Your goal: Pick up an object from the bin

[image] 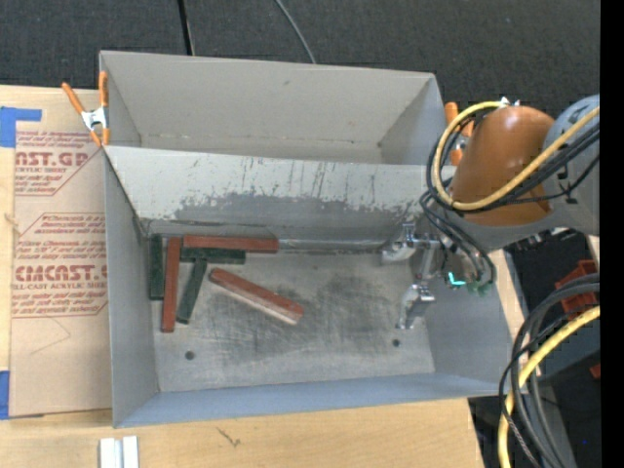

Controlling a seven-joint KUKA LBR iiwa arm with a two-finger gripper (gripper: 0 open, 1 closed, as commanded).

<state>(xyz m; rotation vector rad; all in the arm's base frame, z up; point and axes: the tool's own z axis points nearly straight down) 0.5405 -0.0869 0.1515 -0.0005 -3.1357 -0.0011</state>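
Observation:
My gripper (403, 286) hangs over the right side of the bin floor, close to the right wall. Its two metal fingers stand apart with nothing between them, so it is open. The nearest loose thing is a reddish-tan flat bar (256, 296) lying slantwise on the floor, well to the gripper's left. Beyond it a red-brown bar (232, 245) lies along the foot of the back wall. A dark green bar (194, 283) leans slantwise beneath that one.
At the far left of the bin floor another red-brown bar (172, 286) and a dark green bar (156, 267) lie side by side, pointing front to back. The arm with its orange cover and yellow cables reaches in over the right rim.

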